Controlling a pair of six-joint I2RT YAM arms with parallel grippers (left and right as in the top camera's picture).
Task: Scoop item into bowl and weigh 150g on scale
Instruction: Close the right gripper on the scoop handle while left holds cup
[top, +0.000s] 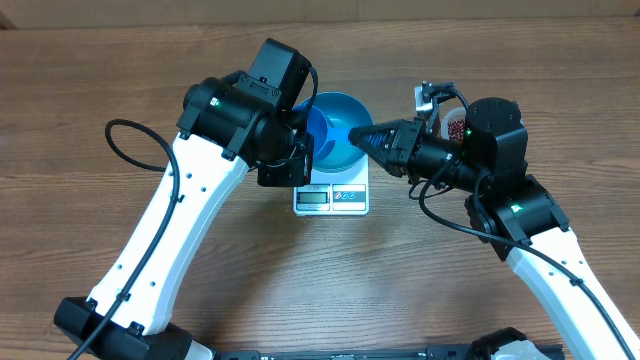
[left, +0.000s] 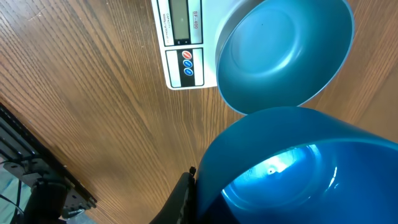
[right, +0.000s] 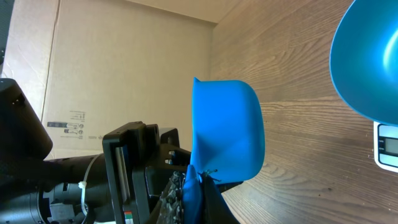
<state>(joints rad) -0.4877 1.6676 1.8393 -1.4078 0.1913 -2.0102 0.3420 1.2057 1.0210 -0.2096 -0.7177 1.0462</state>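
Gripping: left pincer (top: 304, 150) clamped on blue scoop (right: 227, 130) | bowl (left: 283, 53) empty, on scale (top: 345, 198)

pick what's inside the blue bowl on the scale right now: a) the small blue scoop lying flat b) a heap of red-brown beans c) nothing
c: in the left wrist view the bowl on the scale shows a bare, smooth blue inside with nothing lying in it.
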